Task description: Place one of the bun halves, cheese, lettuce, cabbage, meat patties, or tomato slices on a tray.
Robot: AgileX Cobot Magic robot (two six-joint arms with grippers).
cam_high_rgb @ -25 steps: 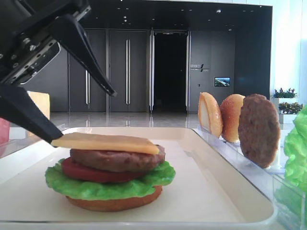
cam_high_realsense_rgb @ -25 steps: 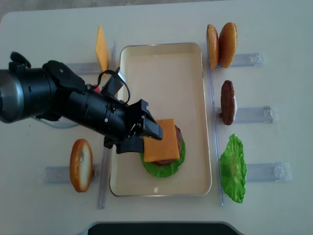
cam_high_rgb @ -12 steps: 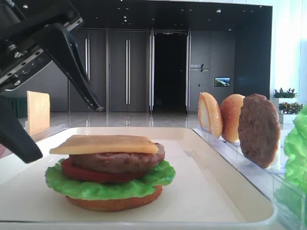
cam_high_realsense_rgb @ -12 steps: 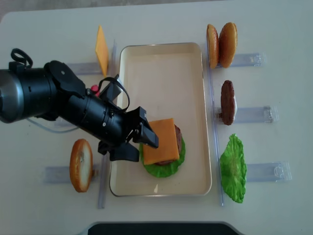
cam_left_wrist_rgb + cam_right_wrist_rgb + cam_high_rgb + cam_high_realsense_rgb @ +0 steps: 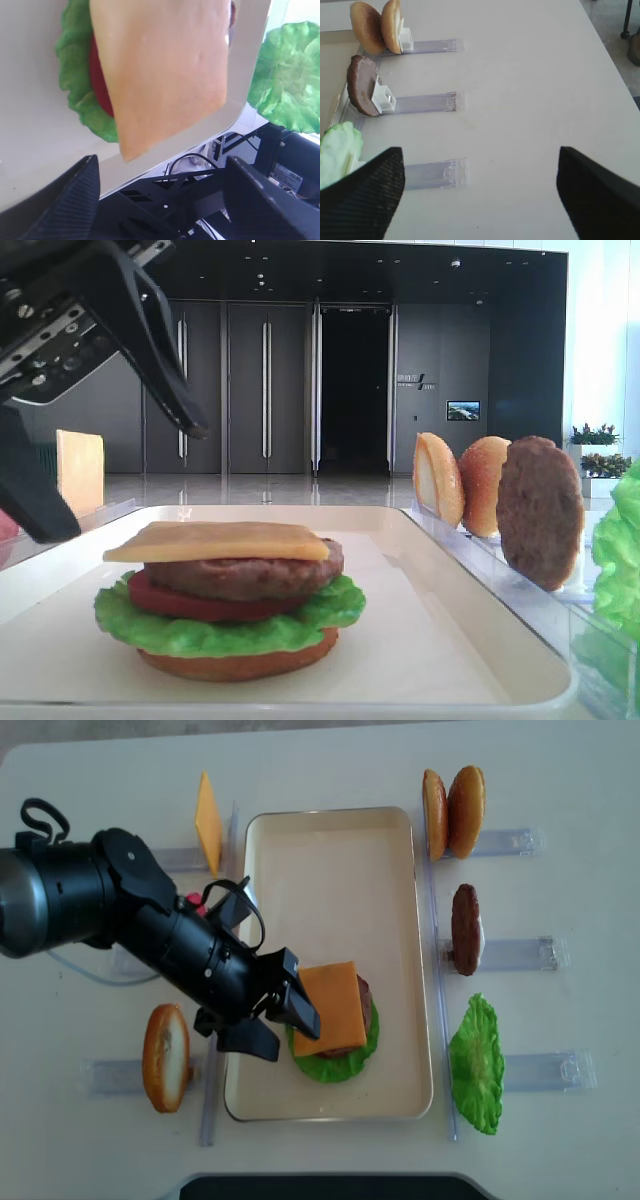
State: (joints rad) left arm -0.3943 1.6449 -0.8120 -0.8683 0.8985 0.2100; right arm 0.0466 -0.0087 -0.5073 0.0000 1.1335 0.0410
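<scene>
dark lobby shows only low; overhead, left end effector (image 5: 272, 1023) open beside cheese (image 5: 331, 1007), seemingly clear

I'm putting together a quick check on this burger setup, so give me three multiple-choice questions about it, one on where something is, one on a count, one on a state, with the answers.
1. Where does the cheese lie?
A. on top of the stack in the tray
B. upright in a rack on the right
C. between the jaws of the right gripper

2. How many bun halves stand together in the rack right of the tray?
A. none
B. two
C. four

3. How is the left gripper?
A. shut on the cheese
B. shut on the lettuce
C. open, holding nothing

Answers:
1 A: the yellow-orange slice rests flat on the meat patty, above tomato and lettuce.
2 B: two round halves stand side by side there.
3 C: its jaws stand apart beside the stack, clear of the slice.
</scene>
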